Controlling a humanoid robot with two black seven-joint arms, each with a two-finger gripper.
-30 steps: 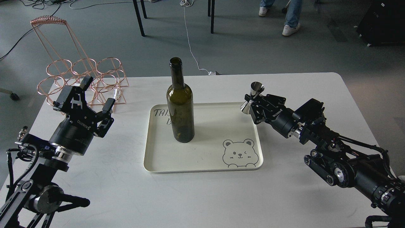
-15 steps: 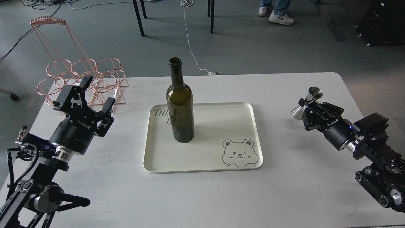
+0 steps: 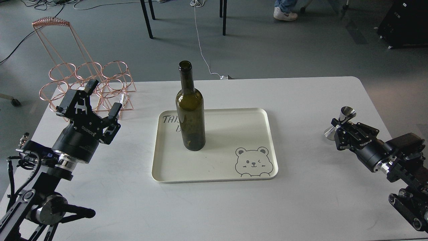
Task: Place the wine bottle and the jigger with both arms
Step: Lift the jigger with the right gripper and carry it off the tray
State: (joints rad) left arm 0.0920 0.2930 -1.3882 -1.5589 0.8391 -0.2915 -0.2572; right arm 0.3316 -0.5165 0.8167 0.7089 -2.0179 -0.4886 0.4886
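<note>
The tall dark olive-green wine bottle (image 3: pixel 190 110) stands upright in the left half of a cream tray (image 3: pixel 254 124). The small silver jigger (image 3: pixel 341 122) is at the right side of the white table, tilted, its waist held in my right gripper (image 3: pixel 339 131), which is shut on it, with its base low at the tabletop. My left gripper (image 3: pixel 100 98) is open and empty at the table's left, well left of the bottle, in front of a wire rack.
A copper wire bottle rack (image 3: pixel 83 82) stands at the table's back left corner, right behind my left gripper. The tray has a bear drawing (image 3: pixel 252 162) at its front right. Chair legs, cables and a person's feet are on the floor beyond the table.
My right arm has carried the jigger from the tray's back right corner out to the right side of the table and lowered it. The left arm and bottle have not moved.
</note>
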